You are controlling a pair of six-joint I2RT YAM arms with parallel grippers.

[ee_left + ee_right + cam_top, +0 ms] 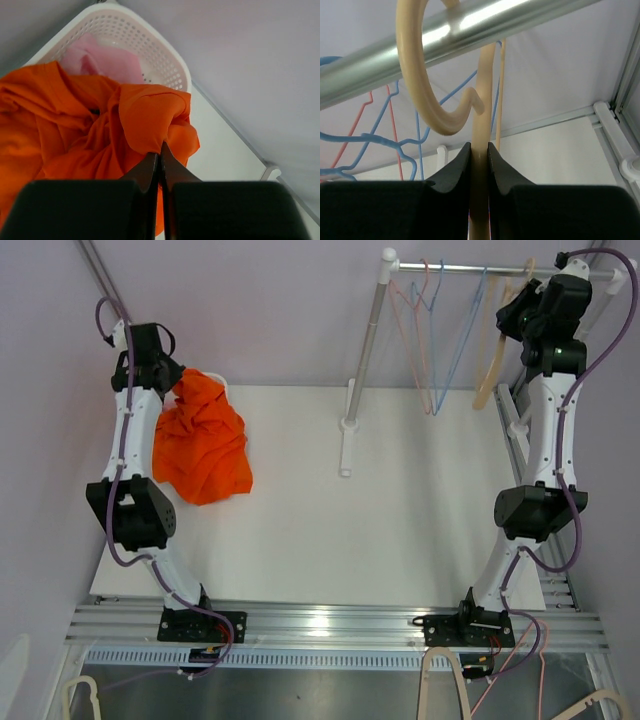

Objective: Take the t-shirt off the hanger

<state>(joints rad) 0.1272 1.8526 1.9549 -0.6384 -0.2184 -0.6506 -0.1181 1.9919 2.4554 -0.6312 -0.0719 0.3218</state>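
An orange t-shirt (200, 445) hangs crumpled from my left gripper (178, 390) at the table's far left, its lower part resting on the table. In the left wrist view the jaws (160, 150) are shut on a fold of the t-shirt (145, 120). A beige hanger (495, 355) hangs bare on the silver rail (480, 270) at the far right. My right gripper (525, 315) is shut on it; in the right wrist view the fingers (479, 150) clamp the hanger's stem (482, 100) just below its hook, which is over the rail (450, 30).
A white perforated basket (150, 50) holding a pink cloth (105, 62) stands behind the t-shirt. Blue and red wire hangers (430, 330) hang on the rail. The rack's post (362, 350) stands on the table's far middle. More beige hangers (445, 680) lie below the front rail.
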